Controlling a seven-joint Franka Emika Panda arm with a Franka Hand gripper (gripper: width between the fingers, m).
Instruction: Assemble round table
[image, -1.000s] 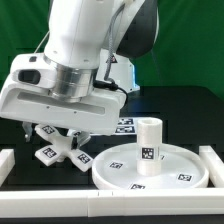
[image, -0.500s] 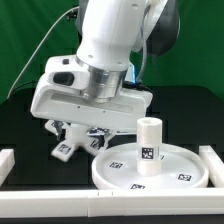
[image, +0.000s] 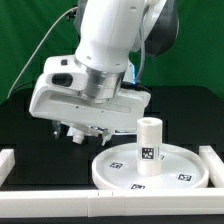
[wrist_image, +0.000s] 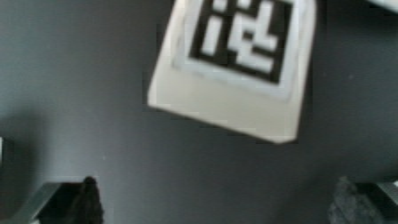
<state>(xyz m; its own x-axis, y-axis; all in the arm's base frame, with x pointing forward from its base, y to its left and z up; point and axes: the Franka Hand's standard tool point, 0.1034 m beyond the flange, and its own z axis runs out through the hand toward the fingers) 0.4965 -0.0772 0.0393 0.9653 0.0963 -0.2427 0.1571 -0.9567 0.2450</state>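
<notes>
The round disc lies flat at the exterior view's right front. The short cylinder leg stands upright on it. My gripper hangs low over the black table to the disc's left, its big white hand hiding most of what lies under it. In the wrist view a white tagged part, seemingly an arm of the cross-shaped foot piece, lies on the dark table beyond my gripper. Both dark fingertips stand far apart with only bare table between them. The gripper is open and holds nothing.
White border rails run along the front, the exterior view's left and right. A green backdrop hangs behind the table.
The arm swung toward the exterior view's right. The white tagged foot piece that showed under the hand earlier is now mostly hidden in the exterior view. The jaws stayed open.
</notes>
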